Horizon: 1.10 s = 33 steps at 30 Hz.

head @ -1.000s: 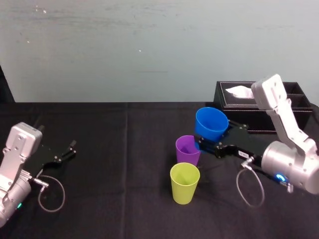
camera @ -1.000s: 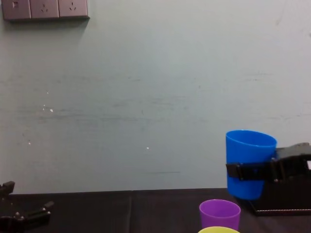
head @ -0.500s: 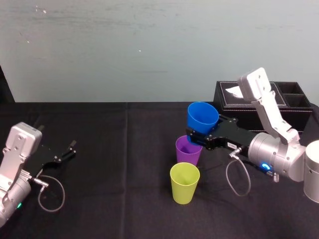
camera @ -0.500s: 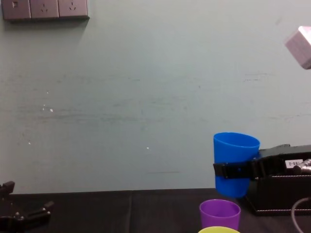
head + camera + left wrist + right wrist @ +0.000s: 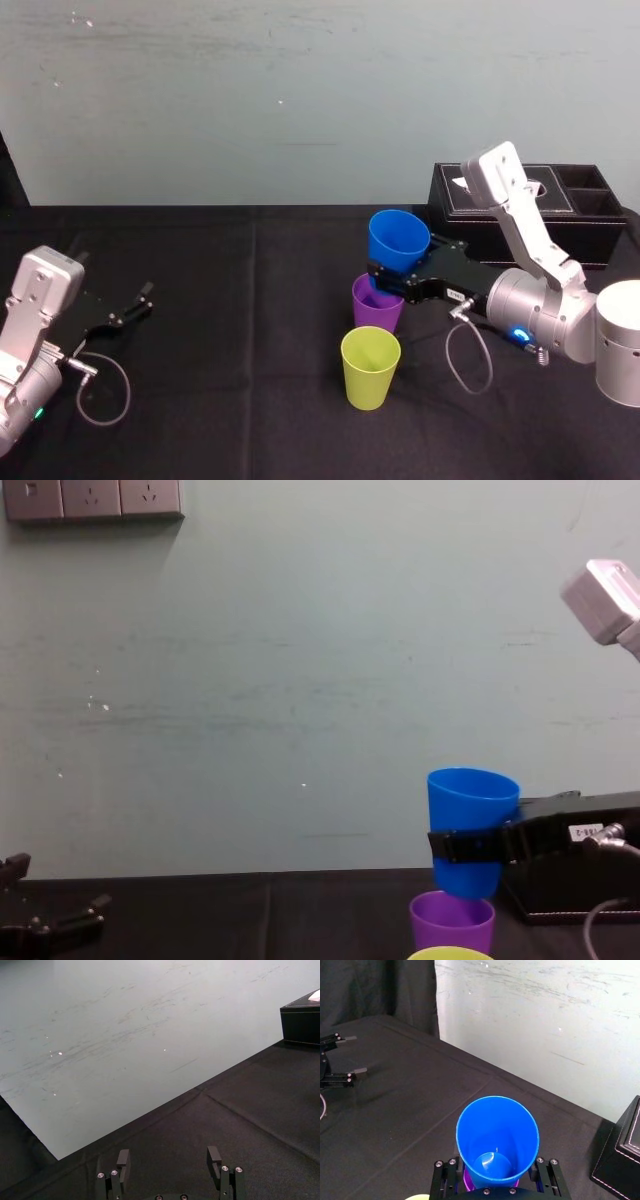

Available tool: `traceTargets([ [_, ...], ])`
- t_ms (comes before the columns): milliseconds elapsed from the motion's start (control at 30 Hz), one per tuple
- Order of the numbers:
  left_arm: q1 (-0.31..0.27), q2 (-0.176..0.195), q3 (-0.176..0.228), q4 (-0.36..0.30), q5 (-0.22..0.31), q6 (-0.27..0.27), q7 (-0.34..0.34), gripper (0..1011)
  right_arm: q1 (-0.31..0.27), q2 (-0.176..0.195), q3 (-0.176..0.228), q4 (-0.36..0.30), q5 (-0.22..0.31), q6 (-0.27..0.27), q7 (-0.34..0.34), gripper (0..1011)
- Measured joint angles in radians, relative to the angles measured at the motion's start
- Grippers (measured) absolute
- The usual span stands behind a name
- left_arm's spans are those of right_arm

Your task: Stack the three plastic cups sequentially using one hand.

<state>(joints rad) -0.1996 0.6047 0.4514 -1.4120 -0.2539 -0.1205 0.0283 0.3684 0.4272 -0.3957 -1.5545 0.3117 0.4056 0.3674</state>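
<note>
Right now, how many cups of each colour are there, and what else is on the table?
Blue cup: 1, held in the right gripper
Purple cup: 1
Yellow-green cup: 1
Black tissue box: 1
Total: 4 things, 3 of them cups

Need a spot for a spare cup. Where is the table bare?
The wide stretch of table between the left gripper and the purple cup is bare. Crowded: the right gripper holds the blue cup over the purple one, yellow-green cup in front, tissue box behind.
</note>
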Motion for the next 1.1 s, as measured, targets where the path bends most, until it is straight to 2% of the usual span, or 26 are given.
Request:
traceTargets([
  [1100, 0.0, 0.0, 0.0, 0.0, 0.0, 0.0, 0.0, 1000, 0.034, -0.042, -0.022, 0.099, -0.032, -0.018, 0.007, 707],
])
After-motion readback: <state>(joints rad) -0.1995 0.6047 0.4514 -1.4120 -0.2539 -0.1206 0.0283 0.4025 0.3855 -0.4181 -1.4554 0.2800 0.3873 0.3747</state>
